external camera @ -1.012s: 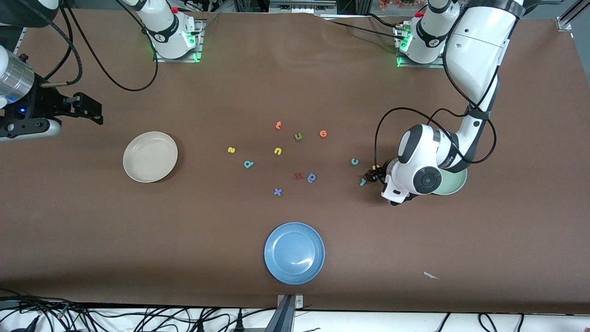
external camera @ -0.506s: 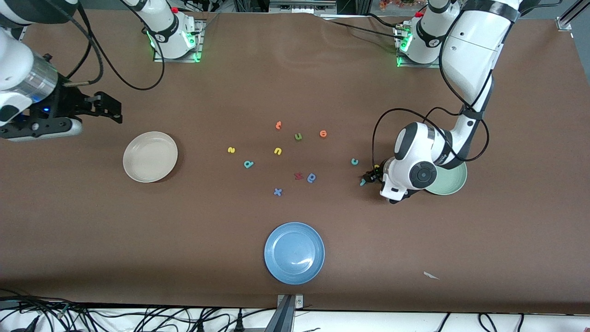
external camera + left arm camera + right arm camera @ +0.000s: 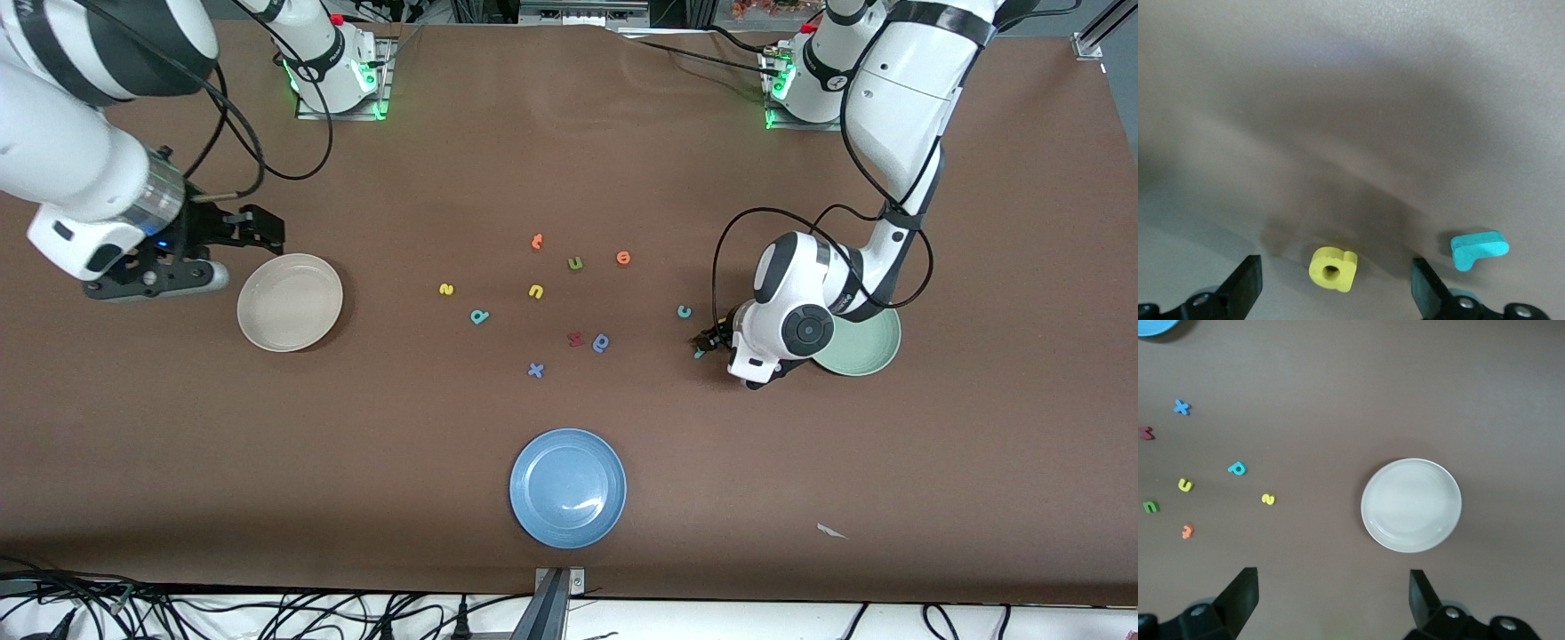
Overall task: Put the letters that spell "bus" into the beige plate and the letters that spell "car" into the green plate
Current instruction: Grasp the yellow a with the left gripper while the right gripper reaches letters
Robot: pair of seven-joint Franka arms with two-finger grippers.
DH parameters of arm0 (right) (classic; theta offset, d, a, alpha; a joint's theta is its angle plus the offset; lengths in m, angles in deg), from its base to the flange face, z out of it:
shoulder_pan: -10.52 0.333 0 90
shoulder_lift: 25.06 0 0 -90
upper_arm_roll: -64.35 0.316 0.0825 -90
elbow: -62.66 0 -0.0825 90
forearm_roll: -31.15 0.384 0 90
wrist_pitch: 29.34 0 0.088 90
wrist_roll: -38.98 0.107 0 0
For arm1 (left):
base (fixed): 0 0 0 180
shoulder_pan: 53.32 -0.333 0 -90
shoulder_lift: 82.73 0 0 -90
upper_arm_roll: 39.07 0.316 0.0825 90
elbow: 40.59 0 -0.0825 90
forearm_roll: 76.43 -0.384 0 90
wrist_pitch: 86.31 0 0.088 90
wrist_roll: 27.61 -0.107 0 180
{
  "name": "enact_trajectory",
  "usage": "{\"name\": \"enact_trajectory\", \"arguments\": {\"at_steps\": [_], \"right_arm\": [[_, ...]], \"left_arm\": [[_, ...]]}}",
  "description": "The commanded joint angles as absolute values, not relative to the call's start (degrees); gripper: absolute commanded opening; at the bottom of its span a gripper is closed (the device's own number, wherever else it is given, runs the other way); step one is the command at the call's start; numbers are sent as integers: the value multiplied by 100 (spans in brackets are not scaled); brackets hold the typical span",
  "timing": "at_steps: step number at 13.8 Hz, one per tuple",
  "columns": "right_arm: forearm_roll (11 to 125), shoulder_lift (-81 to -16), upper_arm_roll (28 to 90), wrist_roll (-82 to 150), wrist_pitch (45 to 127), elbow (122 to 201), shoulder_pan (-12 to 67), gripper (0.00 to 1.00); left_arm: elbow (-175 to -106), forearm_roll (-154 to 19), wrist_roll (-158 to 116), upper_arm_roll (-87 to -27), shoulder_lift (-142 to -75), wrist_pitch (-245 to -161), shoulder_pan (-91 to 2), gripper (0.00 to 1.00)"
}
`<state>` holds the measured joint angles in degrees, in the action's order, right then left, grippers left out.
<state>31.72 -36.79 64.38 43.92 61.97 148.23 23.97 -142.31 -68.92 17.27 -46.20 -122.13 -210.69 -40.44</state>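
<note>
1. Brown worktop (image 3: 569, 133), plain, no pattern.
2. Cream-beige plate (image 3: 290, 302); pale mint-green plate (image 3: 867, 351); blue plate (image 3: 568, 488).
3. Yellow "a" (image 3: 1333, 269) and teal "r" (image 3: 1478, 248); teal "c" (image 3: 684, 311).
4. Yellow "s" (image 3: 446, 289), yellow "u" (image 3: 535, 291), teal "b" (image 3: 480, 316).
5. Green "u" (image 3: 575, 263); orange letter (image 3: 537, 241) and orange round letter (image 3: 623, 258).
6. Dark red letter (image 3: 575, 339), blue round letter (image 3: 601, 342), blue "x" (image 3: 535, 370).
7. Black fingers on left pincer (image 3: 1337, 283) and right pincer (image 3: 1331, 597).
8. White arms with black joints; green lights at both bases.
</note>
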Motion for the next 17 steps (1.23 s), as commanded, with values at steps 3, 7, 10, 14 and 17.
{"name": "enact_trajectory", "arguments": {"at_steps": [3, 7, 10, 14, 17], "right_arm": [[3264, -3868, 6601, 5145, 6924, 15193, 2678, 99], [3186, -3886, 7163, 5769, 8356, 16283, 2669, 100], [3010, -3912, 7348, 5884, 9131, 16987, 2660, 99], [2930, -3912, 7472, 5911, 10028, 17857, 2652, 99], [2930, -3921, 7472, 6069, 10510, 18428, 2652, 99]], "left_arm": [[-14430, -6720, 1844, -4583, -12140, -21191, -3987, 89], [-14456, -6729, 1836, -4583, -12106, -21182, -4022, 86], [-14465, -6720, 1783, -4592, -12070, -21182, -4066, 87], [-14474, -6720, 1756, -4724, -11930, -21173, -4163, 89], [-14544, -6729, 1756, -4724, -11973, -21261, -4145, 88]]}}
